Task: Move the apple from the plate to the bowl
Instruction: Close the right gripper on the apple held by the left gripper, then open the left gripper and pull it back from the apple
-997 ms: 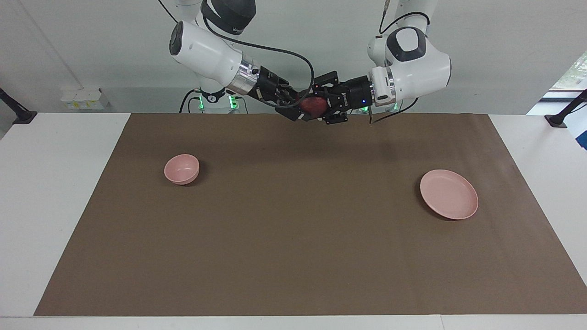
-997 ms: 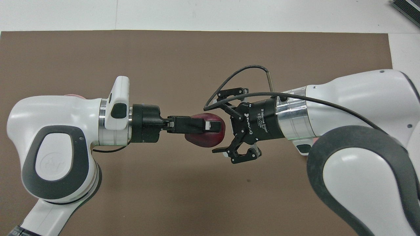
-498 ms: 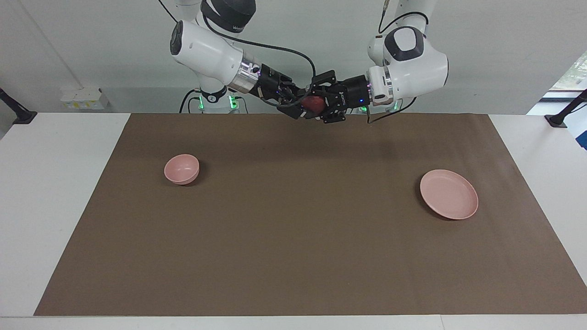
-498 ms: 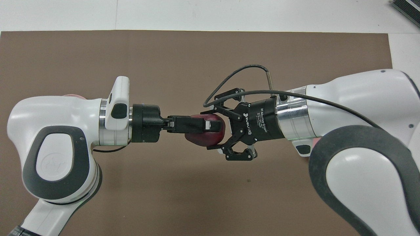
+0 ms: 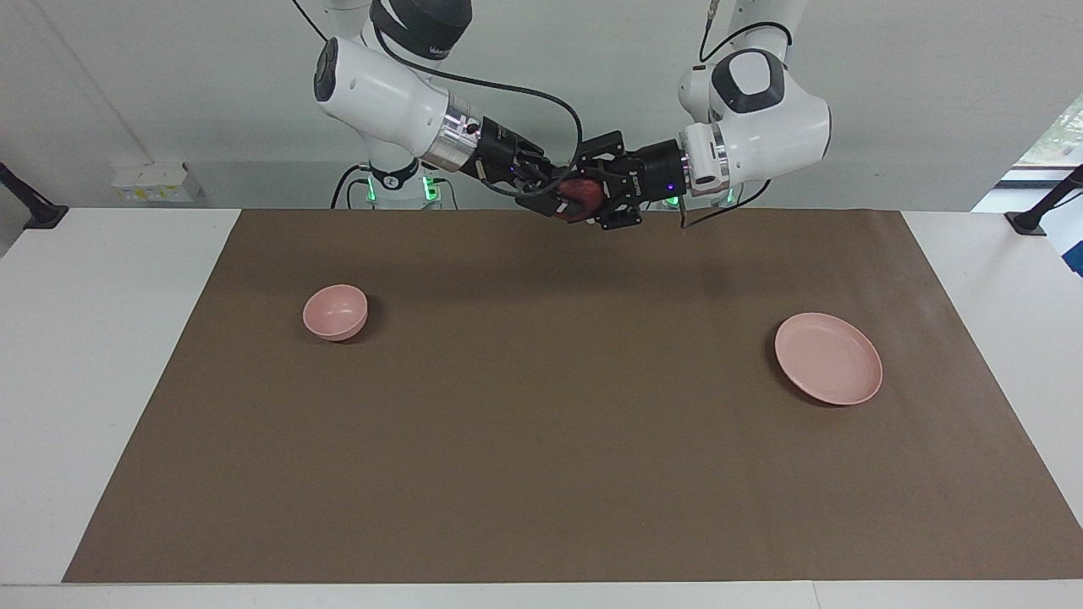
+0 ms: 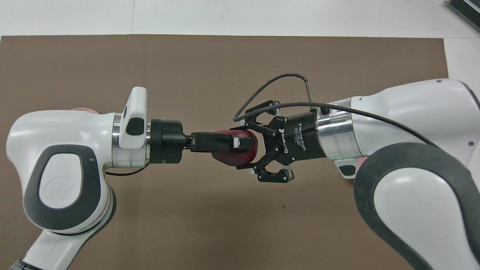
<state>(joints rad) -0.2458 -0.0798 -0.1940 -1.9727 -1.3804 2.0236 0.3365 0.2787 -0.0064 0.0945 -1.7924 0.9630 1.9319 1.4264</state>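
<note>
high over the brown mat [image 5: 541, 406], midway between the two arms and clear of every surface, hangs the apple [image 6: 236, 153], off the plate [image 5: 828, 358] and not yet anywhere near the bowl [image 5: 336, 311]. straddled top and bottom by the left gripper [image 6: 240, 143], fingers opening to let it go, one still flat across its upper face in the overhead view. flanked from the other end by the right gripper [image 6: 252, 147], spread wide around the fruit, one finger on each flank, with contact impossible to confirm from either view. reads as a mid-air handover toward the right arm, with the bowl at that arm's end of the table and the plate at the left arm's end, well apart. main risk, as a judgement: release by the left gripper ahead of a firm squeeze from the right, ending in a drop to the mat and a roll away; also possible, a clash of crossed fingers on so small and round a body, or a skewed pinch popping the fruit sideways. slightly oval as seen from above, longer roughly along the line joining the two grippers, though only mildly so. stem end and yellowish patch not to be made out, so no saying which way the apple points.
</note>
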